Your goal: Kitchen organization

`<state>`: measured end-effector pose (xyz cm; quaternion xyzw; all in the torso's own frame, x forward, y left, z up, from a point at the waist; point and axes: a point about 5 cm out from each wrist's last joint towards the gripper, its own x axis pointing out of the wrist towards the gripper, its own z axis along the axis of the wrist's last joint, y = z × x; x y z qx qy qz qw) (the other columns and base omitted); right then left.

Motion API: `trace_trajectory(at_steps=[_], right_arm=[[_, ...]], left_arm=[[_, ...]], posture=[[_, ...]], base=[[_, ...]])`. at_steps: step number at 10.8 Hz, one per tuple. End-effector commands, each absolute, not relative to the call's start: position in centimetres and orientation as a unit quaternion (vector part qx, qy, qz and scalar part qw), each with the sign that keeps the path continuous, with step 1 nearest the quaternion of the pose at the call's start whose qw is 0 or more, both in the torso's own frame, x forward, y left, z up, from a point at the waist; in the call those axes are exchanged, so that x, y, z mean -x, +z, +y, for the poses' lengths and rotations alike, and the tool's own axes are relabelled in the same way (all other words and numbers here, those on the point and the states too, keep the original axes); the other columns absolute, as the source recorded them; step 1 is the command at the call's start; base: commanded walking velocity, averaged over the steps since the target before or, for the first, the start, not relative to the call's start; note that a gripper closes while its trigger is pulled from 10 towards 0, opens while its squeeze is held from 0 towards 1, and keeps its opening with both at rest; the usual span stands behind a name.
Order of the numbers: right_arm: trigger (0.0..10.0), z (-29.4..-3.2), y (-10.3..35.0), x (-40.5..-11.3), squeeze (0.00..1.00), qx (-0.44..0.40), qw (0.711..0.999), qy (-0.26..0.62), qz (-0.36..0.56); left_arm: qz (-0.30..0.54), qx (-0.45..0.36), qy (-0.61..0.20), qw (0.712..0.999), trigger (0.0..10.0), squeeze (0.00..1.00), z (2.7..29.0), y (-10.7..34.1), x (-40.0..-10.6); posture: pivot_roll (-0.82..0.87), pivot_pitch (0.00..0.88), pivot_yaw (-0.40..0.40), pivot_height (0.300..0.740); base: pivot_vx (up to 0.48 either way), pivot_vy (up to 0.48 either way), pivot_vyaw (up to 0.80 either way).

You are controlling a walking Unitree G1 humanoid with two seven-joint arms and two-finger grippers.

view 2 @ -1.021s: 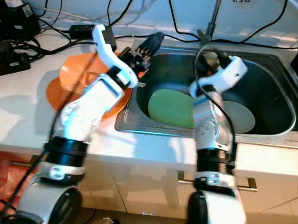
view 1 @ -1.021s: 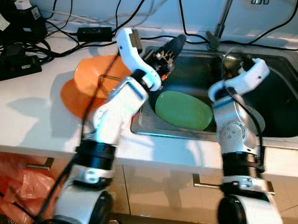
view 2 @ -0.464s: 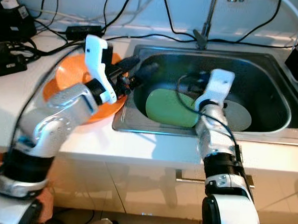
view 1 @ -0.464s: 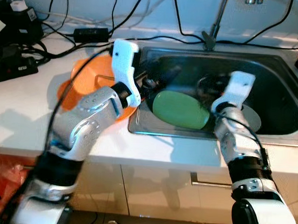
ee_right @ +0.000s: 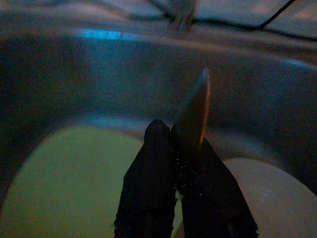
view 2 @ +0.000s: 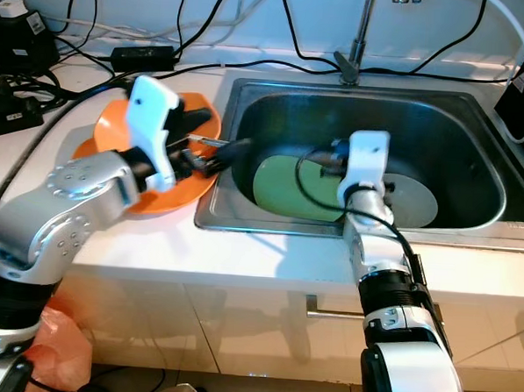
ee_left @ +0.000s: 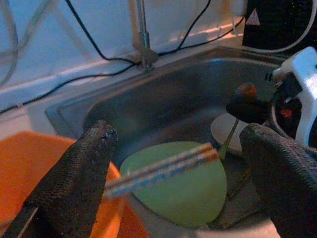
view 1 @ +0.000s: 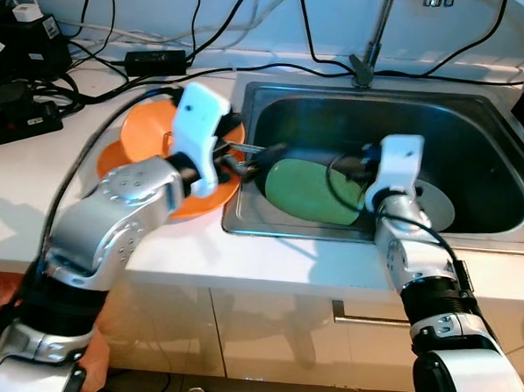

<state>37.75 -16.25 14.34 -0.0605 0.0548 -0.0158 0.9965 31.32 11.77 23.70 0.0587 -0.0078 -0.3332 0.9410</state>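
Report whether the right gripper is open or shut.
Shut: in the right wrist view the right gripper has its fingers pressed together on a thin metal utensil.

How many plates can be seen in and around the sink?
3. An orange plate lies on the counter left of the sink. A green plate lies in the sink basin, and a white plate lies beside it, partly behind the right arm. Others may be hidden.

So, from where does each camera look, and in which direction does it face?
Left and right eye views: on the head, looking forward and down at the sink; both arms show.
Left wrist view: on the left arm, looking between the open left hand fingers across the green plate.
Right wrist view: on the right arm, along the right hand gripping a utensil.
All four views share the green plate.
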Motion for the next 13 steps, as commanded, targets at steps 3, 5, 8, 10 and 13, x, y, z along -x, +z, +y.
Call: trace_trajectory(at_steps=[3, 5, 8, 10, 13], right_arm=[[0.0, -15.8, 13.3, -37.6, 0.0, 0.094, 0.992, 0.023, 0.082], [10.0, -15.7, 13.1, -37.6, 1.0, 0.085, 0.992, 0.027, 0.09], [10.0, -15.6, 14.0, -37.7, 1.0, 0.158, 0.985, 0.041, 0.053], [10.0, -15.6, 17.2, -38.0, 1.0, 0.145, 0.989, 0.027, -0.031], [10.0, -15.0, 20.7, -37.9, 1.0, 0.1, 0.991, 0.023, -0.089]], left_arm=[[-0.012, -0.073, -0.348, 0.935, 10.0, 1.0, 11.5, 23.9, -31.0], [-0.006, -0.08, -0.366, 0.927, 10.0, 1.0, 11.4, 23.9, -30.8], [0.0, -0.097, -0.394, 0.914, 10.0, 0.53, 11.2, 23.9, -30.5], [0.001, -0.12, -0.394, 0.911, 10.0, 0.0, 11.3, 23.6, -30.5], [-0.024, -0.191, -0.378, 0.905, 10.0, 0.0, 11.8, 23.4, -31.1]], posture=[[0.12, 0.055, 0.032, 0.74], [0.12, 0.05, 0.033, 0.74], [0.12, 0.05, 0.032, 0.74], [0.12, 0.051, 0.032, 0.74], [0.12, 0.053, 0.035, 0.74]], base=[[0.0, 0.0, 0.0], [0.0, 0.0, 0.0], [0.0, 0.0, 0.0], [0.0, 0.0, 0.0], [0.0, 0.0, 0.0]])
